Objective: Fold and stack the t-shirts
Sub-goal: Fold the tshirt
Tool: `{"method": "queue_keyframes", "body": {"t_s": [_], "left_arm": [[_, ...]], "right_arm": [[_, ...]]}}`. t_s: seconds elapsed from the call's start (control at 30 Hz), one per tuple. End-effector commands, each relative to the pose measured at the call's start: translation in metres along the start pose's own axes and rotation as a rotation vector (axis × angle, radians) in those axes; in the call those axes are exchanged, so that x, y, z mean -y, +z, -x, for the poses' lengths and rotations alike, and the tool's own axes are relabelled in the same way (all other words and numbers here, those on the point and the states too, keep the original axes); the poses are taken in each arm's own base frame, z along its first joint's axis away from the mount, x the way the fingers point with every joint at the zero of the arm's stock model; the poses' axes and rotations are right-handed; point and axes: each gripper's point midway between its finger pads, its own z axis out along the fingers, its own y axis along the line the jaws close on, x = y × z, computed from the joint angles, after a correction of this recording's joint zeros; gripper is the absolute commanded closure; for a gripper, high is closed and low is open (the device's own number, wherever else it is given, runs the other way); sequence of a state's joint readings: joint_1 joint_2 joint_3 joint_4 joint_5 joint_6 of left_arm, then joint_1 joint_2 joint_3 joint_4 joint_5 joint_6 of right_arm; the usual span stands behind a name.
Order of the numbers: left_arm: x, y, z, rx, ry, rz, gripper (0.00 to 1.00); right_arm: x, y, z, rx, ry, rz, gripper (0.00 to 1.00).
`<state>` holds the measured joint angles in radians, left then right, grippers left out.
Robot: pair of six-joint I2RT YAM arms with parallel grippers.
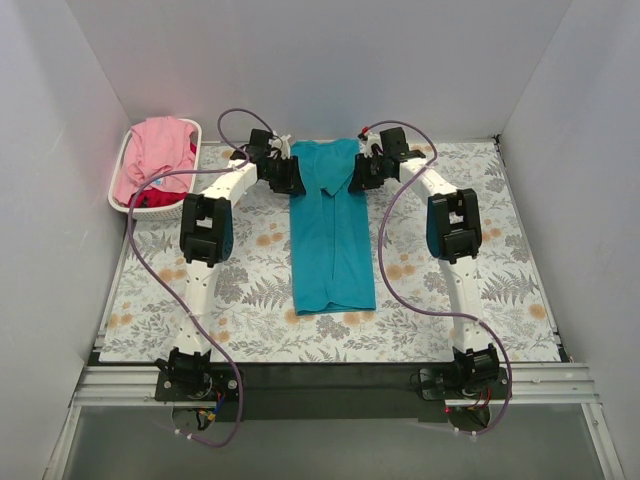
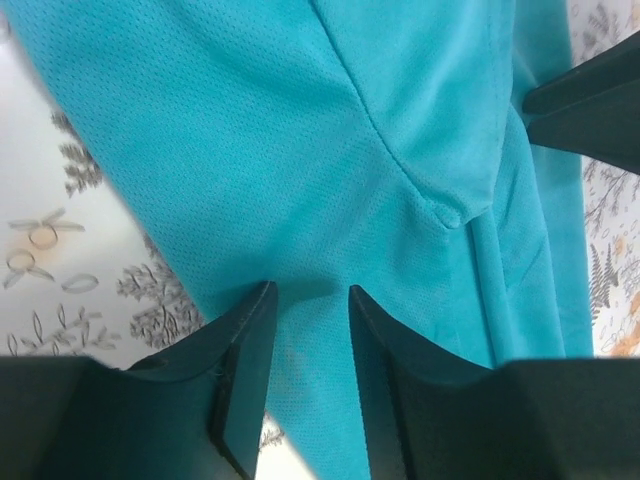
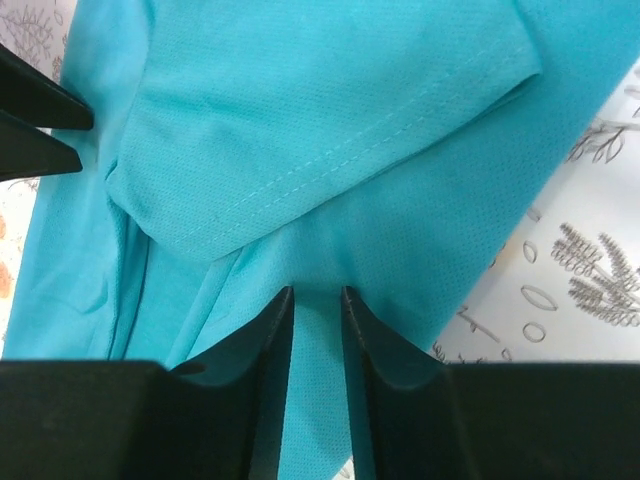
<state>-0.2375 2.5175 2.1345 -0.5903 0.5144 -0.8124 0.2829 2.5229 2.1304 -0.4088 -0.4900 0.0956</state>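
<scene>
The teal t-shirt (image 1: 330,235) lies on the table, folded lengthwise into a long strip. My left gripper (image 1: 288,180) is at the left edge of its far end, and its jaws are opening on a pinch of teal cloth (image 2: 300,180) in the left wrist view (image 2: 312,290). My right gripper (image 1: 358,178) is at the right edge of that end, its jaws (image 3: 317,290) opening on teal cloth (image 3: 330,150) that puckers at the tips. The pink t-shirt (image 1: 160,150) lies heaped in the basket, with a bit of the red t-shirt (image 1: 150,201) under it.
The white slatted basket (image 1: 122,170) stands at the table's far left corner. The floral tablecloth (image 1: 450,310) covers the table. White walls close in the left, right and back. Purple cables loop beside both arms.
</scene>
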Motion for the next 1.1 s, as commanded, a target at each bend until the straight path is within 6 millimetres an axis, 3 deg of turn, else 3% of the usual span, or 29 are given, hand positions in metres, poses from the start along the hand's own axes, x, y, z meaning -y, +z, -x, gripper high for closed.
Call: {"method": "queue_keyframes", "body": {"t_s": [0.0, 0.1, 0.13, 0.17, 0.23, 0.27, 0.3, 0.33, 0.37, 0.4, 0.43, 0.47, 0.5, 0.53, 0.57, 0.6, 0.7, 0.73, 0.77, 0.8, 0.83, 0.87, 0.9, 0.93, 0.97, 1.0, 1.03, 1.07], "left_arm": [[-0.022, 0.008, -0.006, -0.020, -0.014, 0.042, 0.64], [0.003, -0.015, 0.016, 0.027, 0.026, -0.017, 0.60], [0.019, -0.035, 0.034, 0.072, 0.055, -0.030, 0.56], [0.029, -0.050, 0.046, 0.103, 0.086, -0.038, 0.54], [0.045, -0.075, 0.059, 0.148, 0.129, -0.055, 0.46], [0.069, -0.110, 0.077, 0.214, 0.190, -0.075, 0.43], [0.079, -0.124, 0.082, 0.246, 0.225, -0.097, 0.39], [0.082, -0.131, 0.071, 0.234, 0.236, -0.105, 0.35], [0.103, -0.164, 0.077, 0.284, 0.289, -0.121, 0.34], [0.109, -0.176, 0.072, 0.300, 0.352, -0.130, 0.34], [0.108, -0.175, 0.046, 0.259, 0.353, -0.151, 0.34], [0.110, -0.181, 0.035, 0.262, 0.374, -0.156, 0.32], [0.131, -0.216, 0.041, 0.353, 0.462, -0.152, 0.32], [0.133, -0.224, 0.034, 0.373, 0.482, -0.142, 0.31], [0.123, -0.219, 0.006, 0.343, 0.469, -0.125, 0.31], [0.139, -0.247, 0.011, 0.433, 0.539, -0.121, 0.26], [0.143, -0.253, -0.031, 0.413, 0.635, -0.146, 0.17], [0.156, -0.268, -0.043, 0.422, 0.703, -0.169, 0.17], [0.158, -0.269, -0.056, 0.404, 0.807, -0.183, 0.17], [0.154, -0.257, -0.089, 0.328, 0.807, -0.191, 0.17], [0.157, -0.263, -0.100, 0.332, 0.844, -0.181, 0.18], [0.154, -0.261, -0.118, 0.302, 0.898, -0.181, 0.19], [0.149, -0.248, -0.146, 0.243, 0.903, -0.192, 0.19], [0.149, -0.245, -0.161, 0.221, 0.918, -0.201, 0.21], [0.153, -0.249, -0.172, 0.227, 0.949, -0.206, 0.22], [0.159, -0.244, -0.187, 0.203, 0.990, -0.229, 0.23], [0.153, -0.235, -0.212, 0.157, 0.995, -0.250, 0.24], [0.155, -0.233, -0.222, 0.149, 1.019, -0.265, 0.26]], "right_arm": [[0.011, 0.002, 0.013, 0.028, -0.049, -0.043, 0.66], [-0.004, -0.022, 0.043, 0.092, -0.116, -0.047, 0.56], [-0.011, -0.030, 0.050, 0.106, -0.138, -0.038, 0.53], [-0.028, -0.054, 0.071, 0.154, -0.179, -0.031, 0.48], [-0.044, -0.076, 0.076, 0.165, -0.255, -0.028, 0.41], [-0.065, -0.105, 0.091, 0.208, -0.340, -0.028, 0.35], [-0.071, -0.112, 0.080, 0.182, -0.358, -0.031, 0.33], [-0.084, -0.121, 0.077, 0.176, -0.398, -0.034, 0.32], [-0.106, -0.150, 0.085, 0.210, -0.463, -0.040, 0.30], [-0.112, -0.161, 0.076, 0.185, -0.529, -0.048, 0.29], [-0.115, -0.164, 0.058, 0.144, -0.555, -0.051, 0.27], [-0.138, -0.189, 0.059, 0.171, -0.615, -0.048, 0.22], [-0.142, -0.197, 0.048, 0.152, -0.649, -0.051, 0.19], [-0.139, -0.200, 0.030, 0.122, -0.652, -0.059, 0.14], [-0.151, -0.222, 0.028, 0.154, -0.686, -0.066, 0.03], [-0.152, -0.229, 0.022, 0.153, -0.704, -0.072, 0.02], [-0.156, -0.253, -0.006, 0.123, -0.790, -0.081, 0.02], [-0.158, -0.256, -0.017, 0.110, -0.841, -0.057, 0.02], [-0.162, -0.261, -0.039, 0.091, -0.866, -0.034, 0.02], [-0.164, -0.260, -0.057, 0.064, -0.892, -0.011, 0.02], [-0.163, -0.260, -0.071, 0.045, -0.924, -0.015, 0.02], [-0.177, -0.264, -0.084, 0.044, -1.002, -0.001, 0.02], [-0.169, -0.251, -0.119, -0.039, -1.019, 0.013, 0.02], [-0.165, -0.249, -0.132, -0.079, -1.058, -0.022, 0.03], [-0.178, -0.244, -0.153, -0.107, -1.127, 0.019, 0.05], [-0.174, -0.237, -0.176, -0.161, -1.131, 0.039, 0.10], [-0.175, -0.233, -0.188, -0.175, -1.133, 0.067, 0.12], [-0.175, -0.230, -0.196, -0.188, -1.133, 0.087, 0.19]]}}
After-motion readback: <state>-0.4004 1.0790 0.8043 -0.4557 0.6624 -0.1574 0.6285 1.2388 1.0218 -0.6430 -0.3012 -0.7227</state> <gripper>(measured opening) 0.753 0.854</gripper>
